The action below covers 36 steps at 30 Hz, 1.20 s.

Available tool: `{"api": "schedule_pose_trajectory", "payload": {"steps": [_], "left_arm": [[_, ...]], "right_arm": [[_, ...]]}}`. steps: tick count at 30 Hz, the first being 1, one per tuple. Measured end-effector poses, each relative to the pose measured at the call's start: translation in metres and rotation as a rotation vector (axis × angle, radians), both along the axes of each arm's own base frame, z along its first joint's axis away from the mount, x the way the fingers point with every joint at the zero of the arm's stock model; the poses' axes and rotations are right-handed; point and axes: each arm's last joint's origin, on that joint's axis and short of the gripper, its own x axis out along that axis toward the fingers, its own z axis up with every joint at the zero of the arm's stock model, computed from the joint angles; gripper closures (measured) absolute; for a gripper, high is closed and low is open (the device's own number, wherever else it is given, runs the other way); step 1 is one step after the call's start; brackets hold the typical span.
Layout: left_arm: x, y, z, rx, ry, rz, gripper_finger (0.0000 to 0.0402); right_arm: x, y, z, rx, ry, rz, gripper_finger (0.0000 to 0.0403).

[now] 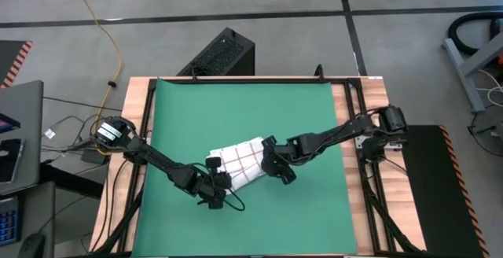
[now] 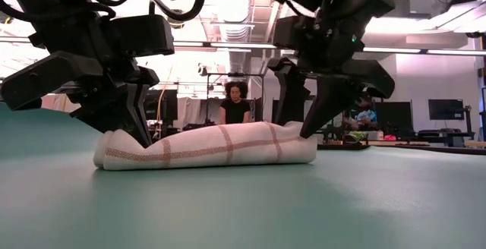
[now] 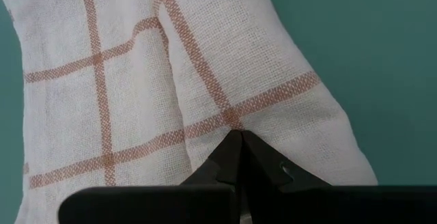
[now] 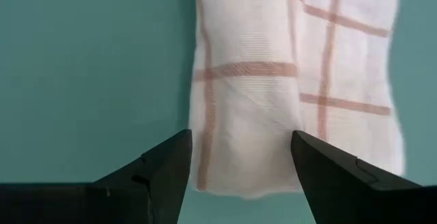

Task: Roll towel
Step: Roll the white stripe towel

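On the left, the left gripper is seen pressed against the near-left end of the thin white cloth towel with a red grid of lines, which lies partly rolled near the middle of the green mat; its fingertips are brought together to a point on a fold of the cloth — apparently pinching it. To the right, the right gripper is held at the other end of the roll, its fingers spread wide astride the rolled edge, nothing gripped. The rolling step is judged to be under way — next, both ends would need turning over together, evenly, so the roll stays tight.
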Motion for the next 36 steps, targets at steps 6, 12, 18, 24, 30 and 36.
{"api": "schedule_pose_trajectory", "payload": {"steps": [6,12,18,24,30,36], "left_arm": [[0.000,0.000,0.000,0.001,0.001,0.001,0.0401],[0.000,0.000,0.000,-0.001,0.002,0.003,0.0401],[0.000,0.000,0.000,-0.003,0.001,0.002,0.0401],[0.005,-0.003,0.002,-0.048,-0.049,-0.005,0.0401],[0.013,-0.010,0.005,-0.201,-0.089,-0.065,0.0401],[0.015,-0.012,0.006,-0.265,-0.105,-0.058,0.0401]], "right_arm": [[0.005,0.004,-0.022,-0.002,0.059,0.015,0.0129],[0.009,0.007,-0.049,-0.028,0.132,-0.038,0.0129],[0.005,0.004,-0.055,-0.048,0.164,-0.182,0.0168],[0.006,0.003,-0.055,-0.042,0.132,-0.322,0.0309],[0.002,0.010,-0.048,0.013,0.173,-0.329,0.0360],[-0.002,0.021,-0.026,0.289,0.365,-0.265,0.0360]]}}
